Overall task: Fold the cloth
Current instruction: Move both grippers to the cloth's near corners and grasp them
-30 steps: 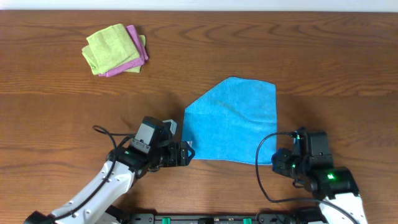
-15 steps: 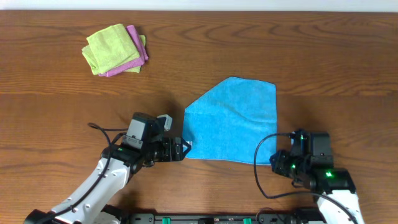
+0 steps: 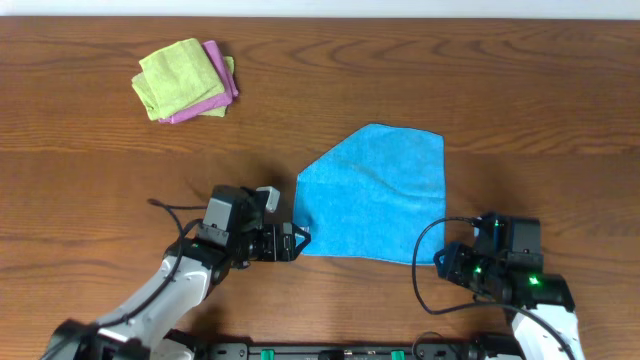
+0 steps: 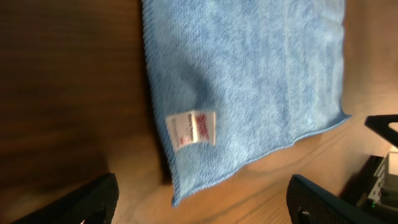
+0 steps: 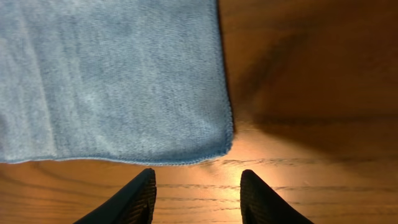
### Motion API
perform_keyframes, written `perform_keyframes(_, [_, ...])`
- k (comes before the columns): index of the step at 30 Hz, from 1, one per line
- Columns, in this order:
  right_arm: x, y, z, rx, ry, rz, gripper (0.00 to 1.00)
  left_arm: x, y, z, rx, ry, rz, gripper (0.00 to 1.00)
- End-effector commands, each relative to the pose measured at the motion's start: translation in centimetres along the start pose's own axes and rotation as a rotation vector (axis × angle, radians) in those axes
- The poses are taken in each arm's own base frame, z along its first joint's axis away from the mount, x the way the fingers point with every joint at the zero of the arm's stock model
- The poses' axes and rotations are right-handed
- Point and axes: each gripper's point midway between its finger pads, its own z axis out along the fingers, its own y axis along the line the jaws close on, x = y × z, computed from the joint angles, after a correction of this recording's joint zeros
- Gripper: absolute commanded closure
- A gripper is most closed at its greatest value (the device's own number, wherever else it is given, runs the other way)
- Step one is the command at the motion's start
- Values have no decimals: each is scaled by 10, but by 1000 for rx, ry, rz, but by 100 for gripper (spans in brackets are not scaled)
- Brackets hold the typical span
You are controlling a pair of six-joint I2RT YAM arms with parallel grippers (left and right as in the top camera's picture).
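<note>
**Overhead view.** The cloth point(image 3: 378, 195) lies flat on the table point(image 3: 520, 80), just right of frame centre. Its outline is five-sided, with the upper-left edge running on a diagonal. The left end effector point(image 3: 297, 241) sits at the cloth's lower-left corner, pointing right. The right end effector point(image 3: 447, 265) sits at the lower-right corner, at the bottom edge of the cloth. In the upper left of the frame, well apart from both arms, a green cloth point(image 3: 172, 75) rests on top of a pink cloth point(image 3: 215, 95), both folded.

**Left wrist view.** The two fingers stand wide apart in the lower corners of the frame and clamp nothing. The cloth corner hangs down the frame between them, bearing a small white tag point(image 4: 193, 129) near its edge. Whether the fingers touch the fabric cannot be told.

**Right wrist view.** The fingertips are parted, with bare wood between them. The rounded cloth corner lies just ahead of the tips, apart from both of them.
</note>
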Motion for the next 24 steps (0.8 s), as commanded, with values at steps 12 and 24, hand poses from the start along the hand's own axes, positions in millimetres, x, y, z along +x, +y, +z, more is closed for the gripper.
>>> perform_keyframes(12, [-5, -14, 20, 48, 50, 62, 57, 12, -8, 16, 127, 87, -43, 15])
perform_keyframes(24, [-17, -21, 37, 79, 41, 81, 60, 15, -9, 16, 131, 102, -72, 17])
